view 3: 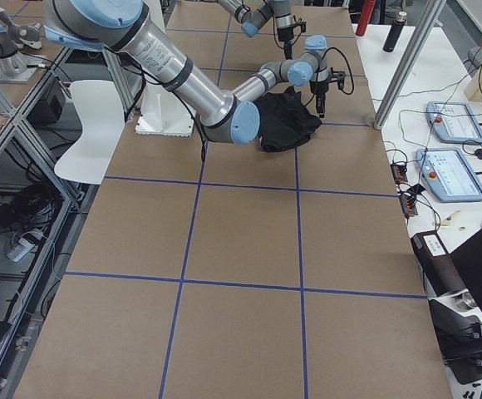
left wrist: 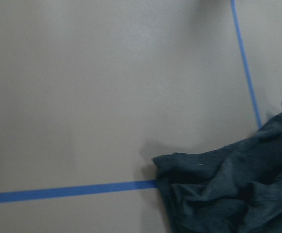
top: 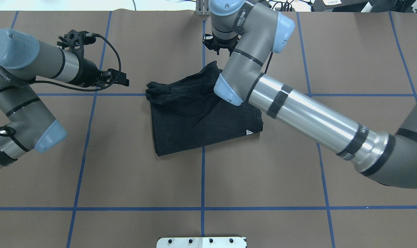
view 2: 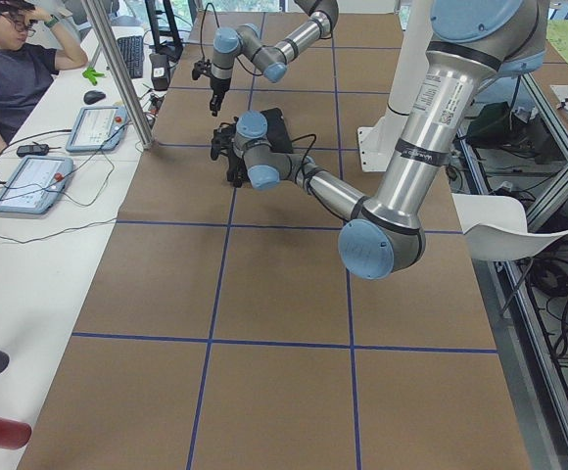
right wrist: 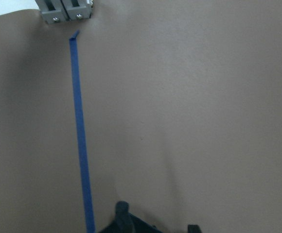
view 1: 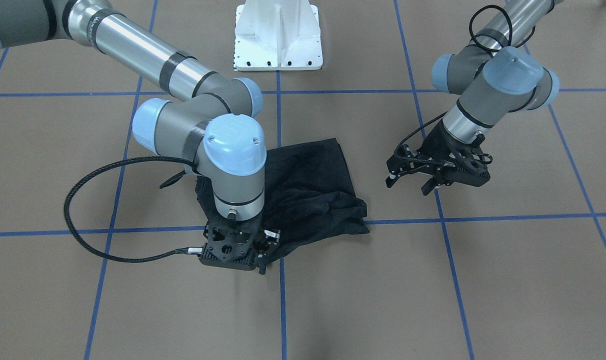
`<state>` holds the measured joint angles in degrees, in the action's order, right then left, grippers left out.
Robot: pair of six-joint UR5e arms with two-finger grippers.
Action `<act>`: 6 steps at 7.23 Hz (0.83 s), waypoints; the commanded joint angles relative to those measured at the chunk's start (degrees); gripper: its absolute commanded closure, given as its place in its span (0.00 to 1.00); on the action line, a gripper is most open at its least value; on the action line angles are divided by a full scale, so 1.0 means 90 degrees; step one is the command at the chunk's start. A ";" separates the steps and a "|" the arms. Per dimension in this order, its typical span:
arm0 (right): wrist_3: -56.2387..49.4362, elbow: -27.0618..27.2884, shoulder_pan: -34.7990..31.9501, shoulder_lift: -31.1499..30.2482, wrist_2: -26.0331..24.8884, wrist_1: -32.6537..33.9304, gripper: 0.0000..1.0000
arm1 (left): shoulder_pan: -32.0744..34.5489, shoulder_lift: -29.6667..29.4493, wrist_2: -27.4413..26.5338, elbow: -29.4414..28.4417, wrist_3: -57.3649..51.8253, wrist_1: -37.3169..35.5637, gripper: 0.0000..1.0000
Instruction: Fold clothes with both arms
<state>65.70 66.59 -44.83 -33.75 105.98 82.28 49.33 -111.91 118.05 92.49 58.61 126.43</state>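
Black T-shirt — rumpled, half-folded — on table

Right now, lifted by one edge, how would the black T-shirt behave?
Probably floppy: the T-shirt lies in soft bunched folds, so it should drape. Likely light, its flat part lying thin. Pushed, it may bunch like its rumpled edge.

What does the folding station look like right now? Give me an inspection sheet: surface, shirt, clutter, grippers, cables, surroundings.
Surface: brown table mat with a blue tape grid, lying flat.
Job's things: black short-sleeved T-shirt, partly folded, far side bunched.
Clutter: nothing seen on the mat.
Grippers: black two-finger left gripper open, apart from the shirt; black right gripper at the shirt's far edge, grip unclear.
Cables: black braided cable loops from the right wrist beside the shirt.
Surroundings: white pedestal base; seated person at a white bench.
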 commanded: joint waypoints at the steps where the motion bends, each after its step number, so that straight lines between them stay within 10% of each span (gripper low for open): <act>1: -0.1201 0.1987 -0.0514 -0.1874 0.0800 0.0476 0.01 | 0.0463 0.0042 0.0008 0.0201 -0.1884 -0.1200 0.00; 4: -0.3086 0.3536 -0.1354 -0.4270 0.1455 0.0428 0.01 | 0.1652 0.0927 0.0221 0.0514 -0.4726 -0.2191 0.00; 6: -0.4471 0.3928 -0.2250 -0.5375 0.2136 0.0457 0.01 | 0.2707 0.1679 0.1740 0.0378 -0.4930 -0.2463 0.00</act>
<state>33.11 99.60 -60.12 -75.96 121.42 86.20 68.28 -100.72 126.76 96.29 16.16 106.24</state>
